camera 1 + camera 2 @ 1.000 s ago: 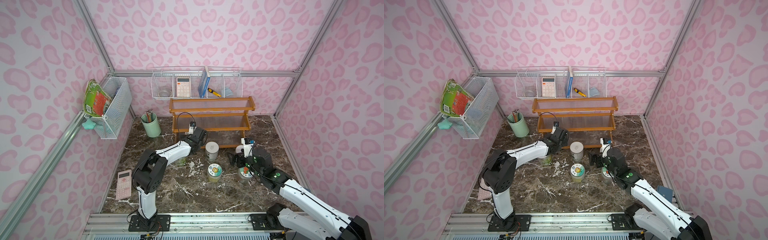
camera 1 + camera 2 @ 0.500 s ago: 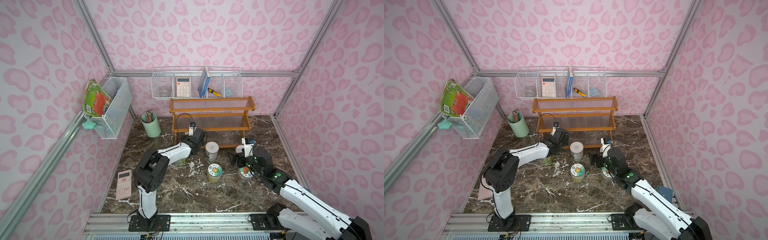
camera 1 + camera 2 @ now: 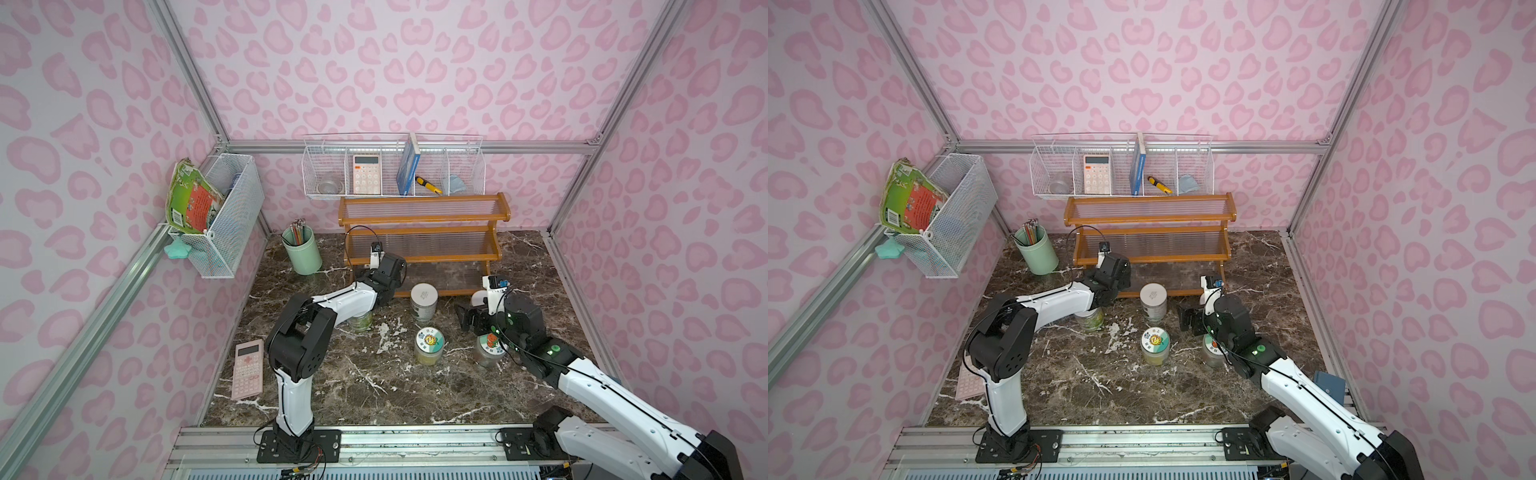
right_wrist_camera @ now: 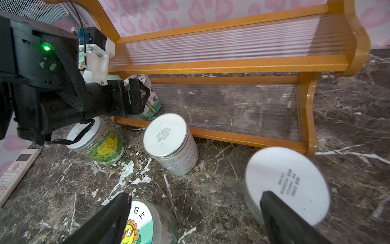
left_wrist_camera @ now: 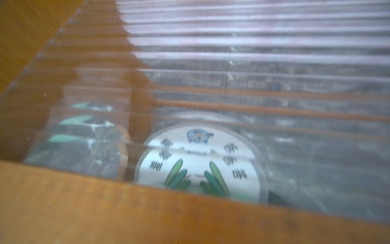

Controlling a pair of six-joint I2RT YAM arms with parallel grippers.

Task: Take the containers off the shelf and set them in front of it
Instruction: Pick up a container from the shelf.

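Your left gripper (image 4: 140, 95) reaches into the left end of the lowest tier of the shelf (image 3: 424, 232), jaws spread beside the leaf-lidded jar (image 4: 153, 96) standing there; contact is unclear. Your right gripper (image 4: 194, 196) hangs wide apart and empty between the sunflower-lidded jar (image 4: 143, 224) and a plain-lidded jar (image 4: 287, 183) on the dark marble tabletop (image 3: 374, 386). Pink spotted walls (image 3: 415, 62) enclose the scene.

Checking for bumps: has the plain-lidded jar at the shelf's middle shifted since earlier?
No: the plain-lidded jar keeps its spot before the bottom rail of the shelf.
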